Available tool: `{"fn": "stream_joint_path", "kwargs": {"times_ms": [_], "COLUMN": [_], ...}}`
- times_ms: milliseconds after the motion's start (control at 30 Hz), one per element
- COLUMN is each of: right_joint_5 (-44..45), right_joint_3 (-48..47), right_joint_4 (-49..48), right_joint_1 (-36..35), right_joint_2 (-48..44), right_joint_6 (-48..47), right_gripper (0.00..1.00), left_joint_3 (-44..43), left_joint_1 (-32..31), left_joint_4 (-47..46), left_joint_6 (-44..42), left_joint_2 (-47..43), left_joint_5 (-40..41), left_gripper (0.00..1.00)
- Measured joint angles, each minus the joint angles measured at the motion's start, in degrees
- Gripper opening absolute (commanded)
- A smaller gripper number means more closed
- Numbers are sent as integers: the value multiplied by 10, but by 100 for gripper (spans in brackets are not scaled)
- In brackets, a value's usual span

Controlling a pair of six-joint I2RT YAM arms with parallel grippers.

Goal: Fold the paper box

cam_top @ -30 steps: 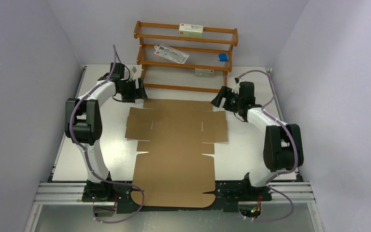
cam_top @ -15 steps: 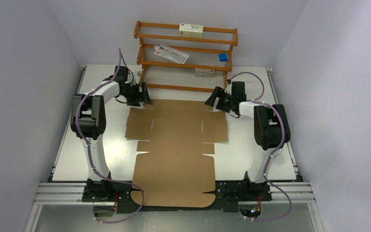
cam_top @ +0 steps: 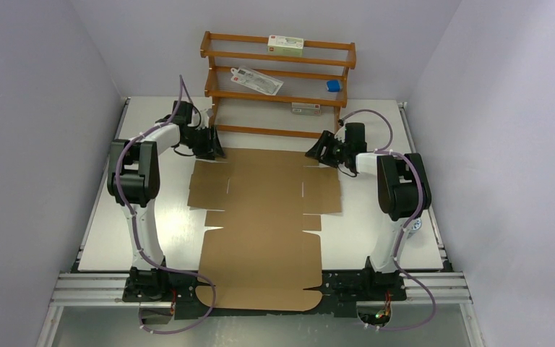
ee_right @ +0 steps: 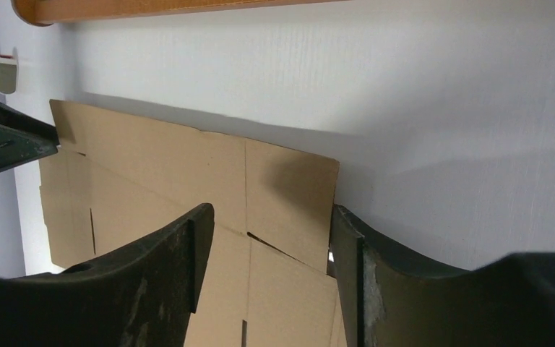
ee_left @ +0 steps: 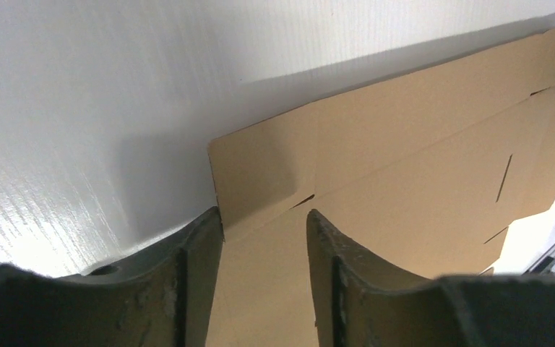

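The paper box point(cam_top: 264, 217) lies flat and unfolded on the table point(cam_top: 376, 217), running from the near edge between the arm bases to just short of the rack point(cam_top: 274, 132); its side flaps spread left and right about midway. The left gripper point(cam_top: 213, 148) sits low at the box's far left corner, the right gripper point(cam_top: 316, 153) at the far right corner. In the left wrist view the jaws stand apart, the flap's corner lying between the fingers point(ee_left: 195, 275), its edge against the inner face of one. In the right wrist view the jaws are likewise apart, the fingers point(ee_right: 166, 275) straddling the other far corner, whose edge lies just beside one finger. Neither is clamped on the cardboard.
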State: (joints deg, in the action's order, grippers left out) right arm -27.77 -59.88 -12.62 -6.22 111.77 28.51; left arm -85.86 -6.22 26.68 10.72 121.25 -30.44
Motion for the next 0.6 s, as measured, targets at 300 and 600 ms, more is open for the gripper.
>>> {"fn": "stream_joint_path", "kwargs": {"times_ms": [300,600], "right_joint_5": [8,50], "right_joint_3": [0,0], "right_joint_4": [-2,33], "right_joint_1": [-2,-37], "right_joint_2": [4,-23], "right_joint_6": [2,-21], "right_gripper": [41,28], "left_joint_3": [9,25], "left_joint_1": [4,-12], "left_joint_4": [-12,-17], "left_joint_6": [-3,-4], "left_joint_2": [0,-15], "left_joint_5": [1,15], "left_gripper": [30,24]}}
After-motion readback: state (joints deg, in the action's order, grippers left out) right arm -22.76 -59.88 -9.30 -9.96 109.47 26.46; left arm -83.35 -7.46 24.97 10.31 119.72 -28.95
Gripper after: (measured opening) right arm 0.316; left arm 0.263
